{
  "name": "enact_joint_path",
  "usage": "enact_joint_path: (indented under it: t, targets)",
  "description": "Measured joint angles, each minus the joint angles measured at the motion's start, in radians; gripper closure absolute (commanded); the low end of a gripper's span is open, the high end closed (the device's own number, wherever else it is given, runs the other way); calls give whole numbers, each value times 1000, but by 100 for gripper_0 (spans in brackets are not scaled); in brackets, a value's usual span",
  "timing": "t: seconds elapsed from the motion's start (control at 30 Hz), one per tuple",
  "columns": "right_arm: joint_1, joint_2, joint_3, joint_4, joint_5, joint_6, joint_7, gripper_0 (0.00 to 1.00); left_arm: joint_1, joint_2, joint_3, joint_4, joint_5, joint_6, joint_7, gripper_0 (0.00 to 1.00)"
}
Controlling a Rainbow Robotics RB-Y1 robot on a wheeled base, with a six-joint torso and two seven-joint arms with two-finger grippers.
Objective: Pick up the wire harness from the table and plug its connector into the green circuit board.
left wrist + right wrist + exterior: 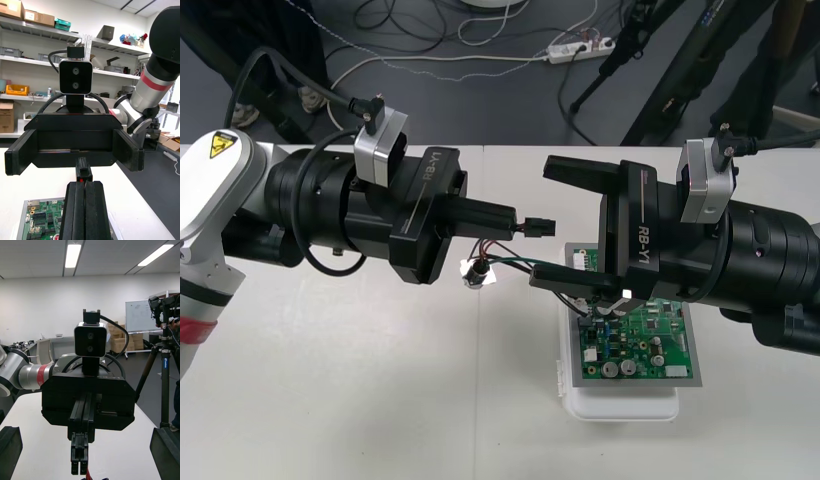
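Over the bench [330, 400], the left hand [510, 222] is pinched tight on the wires just behind the black plug [537, 227] of the wire harness [492, 247], holding it out level so its tip juts clear. Facing it, the right hand [552, 224] is spread wide, one finger on either side of the plug and touching nothing (apparently having just handed it over to the left hand). The red, black and green wires [520, 263] droop to the round metal socket [475, 272], low and just left of the green circuit board [635, 340] on its white base [620, 405]. The plug is not yet seated.
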Motion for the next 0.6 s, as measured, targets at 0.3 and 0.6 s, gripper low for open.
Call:
enact_joint_path:
  t: [0.3,0.6]
  targets:
    - [-2,-15,-32,37,-39,-117,0,0,32,19,0,0,18,0,0,100]
    - [-12,-24,-125,112,-55,-248,0,0,84,43,14,0,38,-3,0,100]
